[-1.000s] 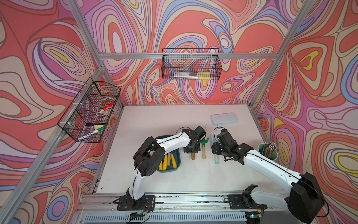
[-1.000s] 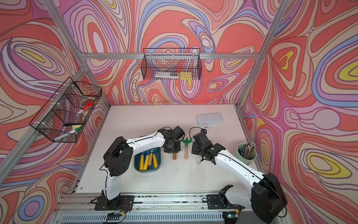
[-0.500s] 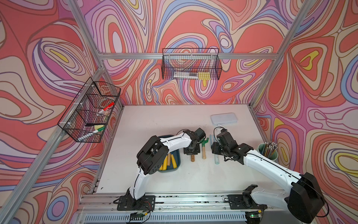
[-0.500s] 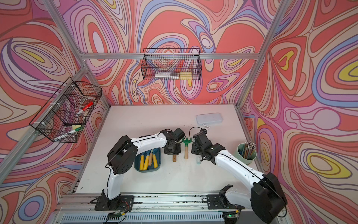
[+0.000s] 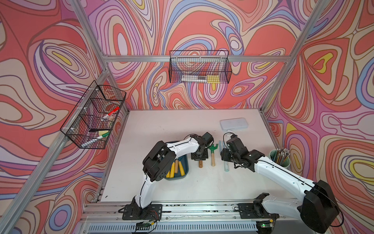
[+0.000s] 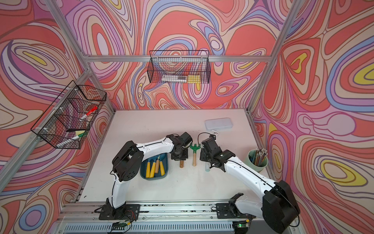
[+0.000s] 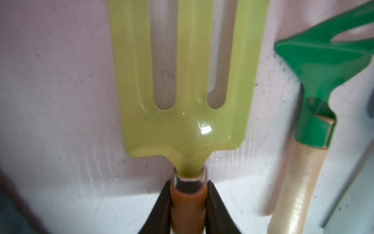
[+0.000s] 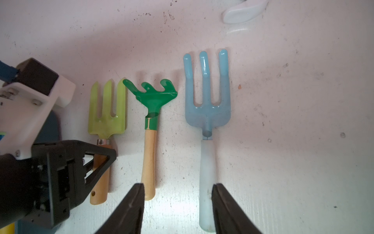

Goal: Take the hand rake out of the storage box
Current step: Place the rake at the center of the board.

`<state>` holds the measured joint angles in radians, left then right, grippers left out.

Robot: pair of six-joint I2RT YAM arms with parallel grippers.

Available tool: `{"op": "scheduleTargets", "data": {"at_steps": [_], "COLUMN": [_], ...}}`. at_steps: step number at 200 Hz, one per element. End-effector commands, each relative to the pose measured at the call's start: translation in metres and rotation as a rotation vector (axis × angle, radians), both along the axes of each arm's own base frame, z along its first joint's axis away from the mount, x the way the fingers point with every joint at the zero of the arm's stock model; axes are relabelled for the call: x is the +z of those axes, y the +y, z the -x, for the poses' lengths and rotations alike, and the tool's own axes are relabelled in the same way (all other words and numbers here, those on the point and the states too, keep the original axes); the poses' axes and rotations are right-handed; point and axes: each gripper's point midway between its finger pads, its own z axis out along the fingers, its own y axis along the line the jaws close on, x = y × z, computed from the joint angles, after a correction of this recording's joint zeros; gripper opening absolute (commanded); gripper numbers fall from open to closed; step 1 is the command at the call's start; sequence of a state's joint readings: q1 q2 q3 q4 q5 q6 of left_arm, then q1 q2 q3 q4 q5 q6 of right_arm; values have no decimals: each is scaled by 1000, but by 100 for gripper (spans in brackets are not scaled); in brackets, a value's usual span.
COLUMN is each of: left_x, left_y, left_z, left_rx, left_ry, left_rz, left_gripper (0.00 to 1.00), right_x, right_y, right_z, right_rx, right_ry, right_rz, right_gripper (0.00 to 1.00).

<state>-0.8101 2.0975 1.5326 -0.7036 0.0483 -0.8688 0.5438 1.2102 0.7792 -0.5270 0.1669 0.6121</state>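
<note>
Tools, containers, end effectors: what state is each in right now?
Lime fork: outside the box, handle clamped.
Left end effector: shut on lime fork.
Right end effector: open, jaws either side of blue fork's handle.
Blue fork: lying flat, free.
Green rake: lying flat, free.
Box: holds four tools.
Case: shut.
Cup: upright, holding pencils.

**Both arms extended inward, wrists angled downward**
The left arm (image 5: 179,147) folds at its elbow and reaches toward the middle. The left pincer (image 7: 188,194) is clamped on the brown handle of the yellow-green hand rake (image 7: 182,131). The right arm (image 5: 280,172) stretches low from its base, and the right pincer (image 8: 178,185) has its 2 jaws parted.
</note>
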Motion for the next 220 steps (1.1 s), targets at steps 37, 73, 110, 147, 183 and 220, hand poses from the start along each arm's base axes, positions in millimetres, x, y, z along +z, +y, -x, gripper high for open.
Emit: {"op": "scheduleTargets", "data": {"at_steps": [37, 73, 110, 147, 183, 220], "left_x": [-16, -12, 11, 66, 112, 118], "left_y": [4, 3, 8, 14, 50, 115], "left_z": [0, -2, -6, -10, -4, 14], "left_rx": [-23, -18, -12, -19, -8, 71], "left_ry": [28, 17, -21, -123, -218, -218], "left_rz": [-37, -28, -11, 34, 5, 5], "left_gripper": [34, 36, 45, 48, 47, 44], "right_x": [-6, -6, -7, -14, -13, -18], "right_y": [-3, -4, -4, -4, -4, -4], "right_z": [4, 4, 4, 2, 0, -1], "right_rx": [-10, -10, -5, 6, 9, 16], "right_ry": [8, 9, 11, 30, 23, 29], "right_rz": [0, 2, 7, 35, 46, 54], "right_gripper": [55, 55, 55, 55, 55, 55]}}
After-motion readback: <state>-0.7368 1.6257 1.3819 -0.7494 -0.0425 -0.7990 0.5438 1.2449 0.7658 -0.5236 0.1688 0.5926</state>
